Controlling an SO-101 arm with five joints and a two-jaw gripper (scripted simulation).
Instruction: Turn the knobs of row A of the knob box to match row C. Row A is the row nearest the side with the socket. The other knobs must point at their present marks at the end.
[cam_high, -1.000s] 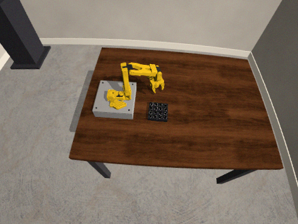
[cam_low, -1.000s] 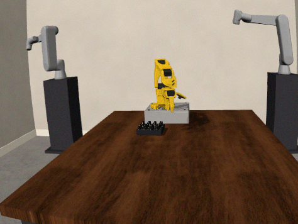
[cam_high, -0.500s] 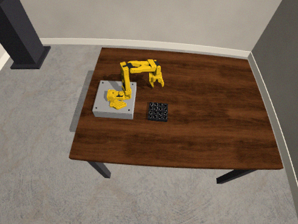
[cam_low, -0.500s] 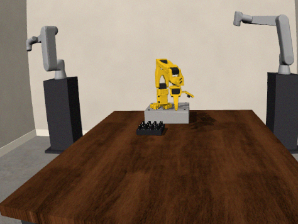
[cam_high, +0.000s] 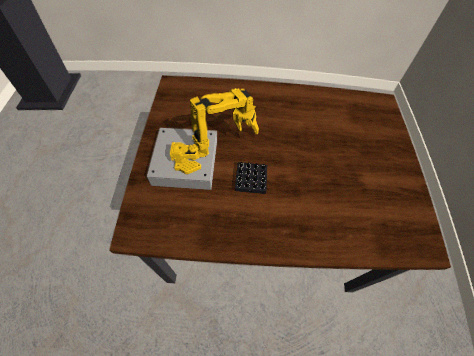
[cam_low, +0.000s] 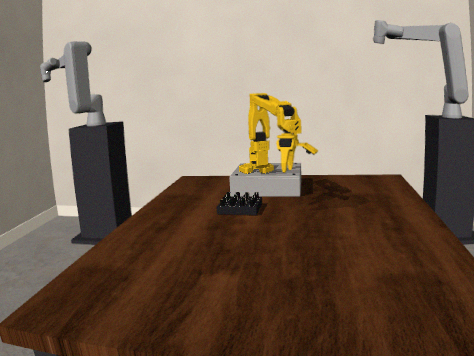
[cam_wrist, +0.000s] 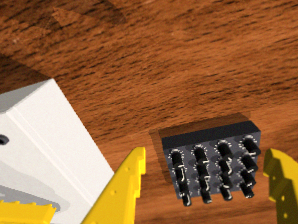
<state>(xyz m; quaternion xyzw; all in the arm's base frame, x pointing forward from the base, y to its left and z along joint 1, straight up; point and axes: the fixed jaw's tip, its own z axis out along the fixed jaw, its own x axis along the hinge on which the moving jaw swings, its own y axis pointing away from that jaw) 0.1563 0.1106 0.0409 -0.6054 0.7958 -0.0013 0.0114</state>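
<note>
While the yellow pincer (cam_high: 247, 126) hangs partly spread and holding nothing, the black knob box (cam_high: 251, 177) sits apart on the desk (cam_high: 325, 200).

Wooden table (cam_high: 325, 165) (dark) – grey carpet (cam_high: 60, 210), beige walls (cam_low: 175, 75).

Two grey arms (cam_low: 77, 75) on dark pedestals (cam_low: 100, 180) flank the wooden table (cam_low: 300, 280).

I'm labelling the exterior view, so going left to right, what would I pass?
Grey arm on a dark pedestal → black knob box → yellow arm's fingers, open over the grey base block → second dark pedestal.
</note>
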